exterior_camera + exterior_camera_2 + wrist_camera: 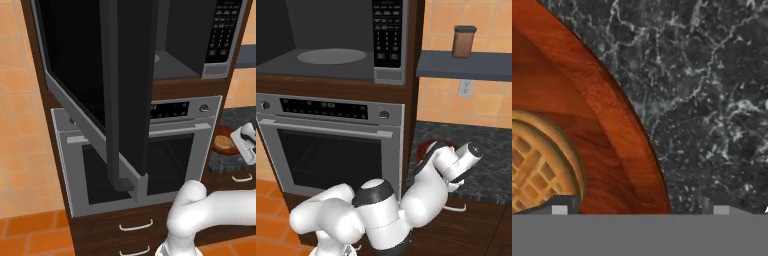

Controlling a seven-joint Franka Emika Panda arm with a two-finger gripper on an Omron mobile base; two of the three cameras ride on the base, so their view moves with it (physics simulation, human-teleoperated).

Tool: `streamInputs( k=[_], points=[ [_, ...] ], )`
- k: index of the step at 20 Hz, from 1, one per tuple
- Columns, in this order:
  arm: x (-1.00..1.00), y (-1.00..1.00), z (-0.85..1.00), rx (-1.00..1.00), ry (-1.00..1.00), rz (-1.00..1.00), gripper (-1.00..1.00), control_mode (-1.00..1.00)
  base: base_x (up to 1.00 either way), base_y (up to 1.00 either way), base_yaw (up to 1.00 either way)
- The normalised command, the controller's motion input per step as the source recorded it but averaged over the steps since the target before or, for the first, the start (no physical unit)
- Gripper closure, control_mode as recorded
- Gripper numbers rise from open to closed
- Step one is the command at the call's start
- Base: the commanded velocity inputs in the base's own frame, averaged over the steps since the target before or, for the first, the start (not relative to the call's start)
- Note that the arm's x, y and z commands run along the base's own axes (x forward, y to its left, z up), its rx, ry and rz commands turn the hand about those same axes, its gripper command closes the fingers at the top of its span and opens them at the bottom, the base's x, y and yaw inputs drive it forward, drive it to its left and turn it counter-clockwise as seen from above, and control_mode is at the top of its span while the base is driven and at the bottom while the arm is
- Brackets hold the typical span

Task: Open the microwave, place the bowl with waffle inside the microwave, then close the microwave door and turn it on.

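Observation:
The microwave (175,62) stands open, its grey interior (321,57) bare, with the keypad (388,30) on its right. The microwave door (85,65) is swung wide out toward me, dark handle (117,125) at its edge. On the dark counter to the right sits the reddish-brown bowl (223,143) with the golden waffle (534,165) in it. My gripper (640,210) is open and low over the bowl's rim (619,130). One fingertip (559,208) sits inside above the waffle, the other outside over the counter. In the right base view my arm hides most of the bowl (422,148).
The silver oven (170,150) with two knobs sits under the microwave, with drawers (135,226) below it. The open door overhangs the oven's left half. A speckled dark counter (712,100) holds the bowl. A brown jar (463,41) stands on a shelf above the counter.

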Motion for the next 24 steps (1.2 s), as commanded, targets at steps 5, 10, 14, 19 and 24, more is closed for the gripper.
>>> streamInputs(
  k=[5,10,14,19,24],
  points=[
    [0.0,0.0,0.0,0.0,0.0,0.0,1.0,-1.0,0.0,0.0,0.0],
    [-0.07,0.0,0.0,0.0,-0.02,0.0,1.0,-1.0,0.0,0.0,0.0],
    [-0.83,0.0,0.35,0.0,-0.2,0.0,1.0,-1.0,0.0,0.0,0.0],
    [-1.0,0.0,0.86,-0.02,-0.33,0.0,1.0,-1.0,0.0,0.0,0.0],
    [-1.0,0.1,0.96,-0.09,-0.41,0.0,1.0,-1.0,0.0,0.0,0.0]
  ],
)
